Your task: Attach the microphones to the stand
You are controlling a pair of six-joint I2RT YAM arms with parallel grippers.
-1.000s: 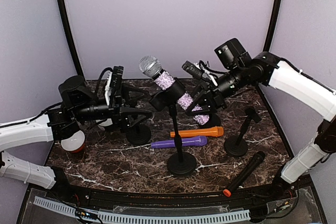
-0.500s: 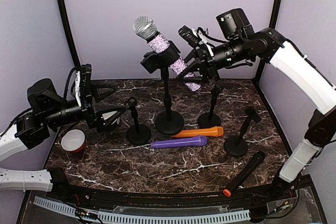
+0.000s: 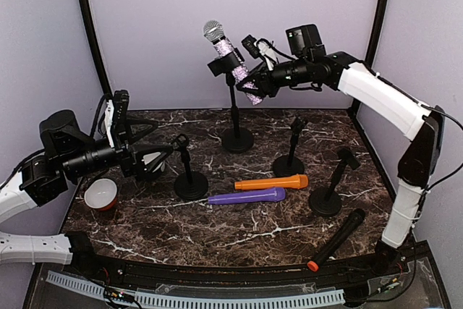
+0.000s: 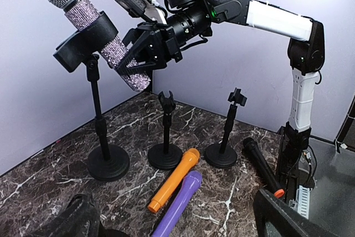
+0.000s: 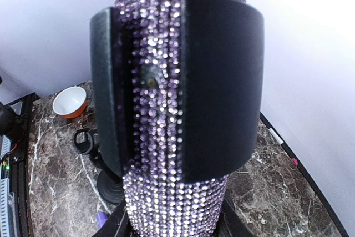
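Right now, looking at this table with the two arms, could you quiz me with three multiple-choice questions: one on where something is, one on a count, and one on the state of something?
1. Where is the glittery lilac microphone?
A) flat on the table
B) clipped in the stand at the back
C) out of sight

2. How many microphones lie on the table?
A) one
B) five
C) three

3. How is the left gripper?
A) open, holding nothing
B) shut on a microphone
C) shut on a stand

Answers:
1 B: its body sits in the stand's clip.
2 C: the orange microphone, purple microphone and black microphone lie flat.
3 A: its fingers are spread wide with nothing between them.
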